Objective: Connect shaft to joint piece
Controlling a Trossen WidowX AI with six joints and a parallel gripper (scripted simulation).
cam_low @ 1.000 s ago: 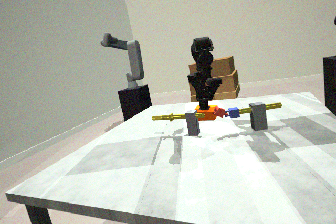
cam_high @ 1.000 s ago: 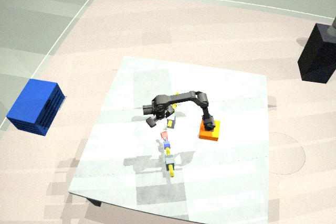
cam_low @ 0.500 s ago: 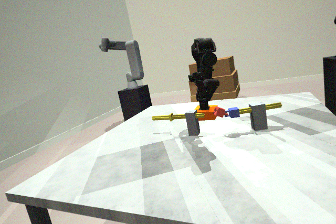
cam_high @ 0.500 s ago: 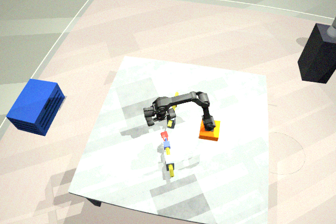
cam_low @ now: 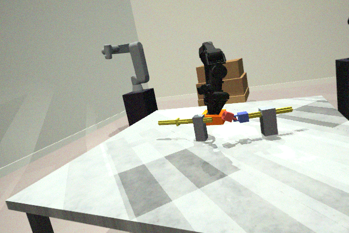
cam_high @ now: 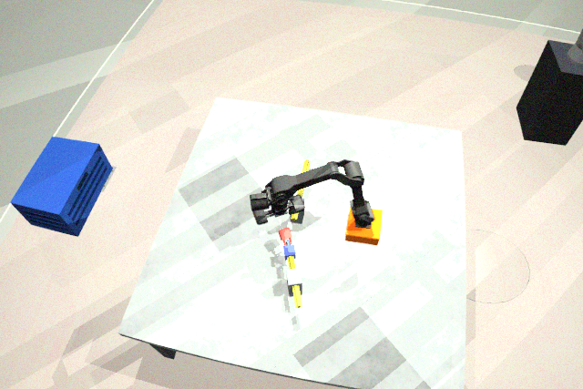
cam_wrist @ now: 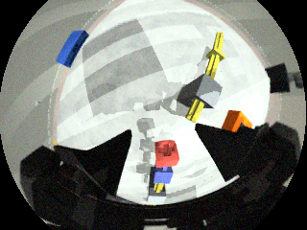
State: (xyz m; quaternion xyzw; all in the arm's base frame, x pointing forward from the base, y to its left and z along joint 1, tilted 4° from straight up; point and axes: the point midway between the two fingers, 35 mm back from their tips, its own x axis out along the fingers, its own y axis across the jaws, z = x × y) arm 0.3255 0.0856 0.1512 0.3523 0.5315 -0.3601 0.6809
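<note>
The red square joint piece (cam_high: pixel 285 235) (cam_low: pixel 228 116) (cam_wrist: pixel 166 154) hangs on the blue hinge part (cam_high: pixel 289 251) (cam_low: pixel 242 117) (cam_wrist: pixel 163 174) at the first yellow shaft (cam_high: pixel 297 297) (cam_low: pixel 284 110) (cam_wrist: pixel 159 187), held in a grey block (cam_low: pixel 269 123). In the top view its opening seems to point left of the second shaft's line. The second yellow shaft (cam_high: pixel 306 166) (cam_low: pixel 166 123) (cam_wrist: pixel 211 68) passes through its own grey block (cam_low: pixel 200 130) (cam_wrist: pixel 208 90); its end stands apart from the joint piece. My gripper (cam_high: pixel 279 211) (cam_wrist: pixel 164 129) is open and empty, above the joint area, touching neither shaft.
My arm's orange base (cam_high: pixel 363 234) (cam_low: pixel 215 119) (cam_wrist: pixel 233 121) stands beside the shafts. A small collar (cam_low: pixel 177 121) (cam_wrist: pixel 215 55) sits on the second shaft. A blue crate-like box (cam_high: pixel 58 178) (cam_wrist: pixel 73 48), brown boxes (cam_low: pixel 235 86) and a grey arm (cam_low: pixel 139 61) are beyond the table.
</note>
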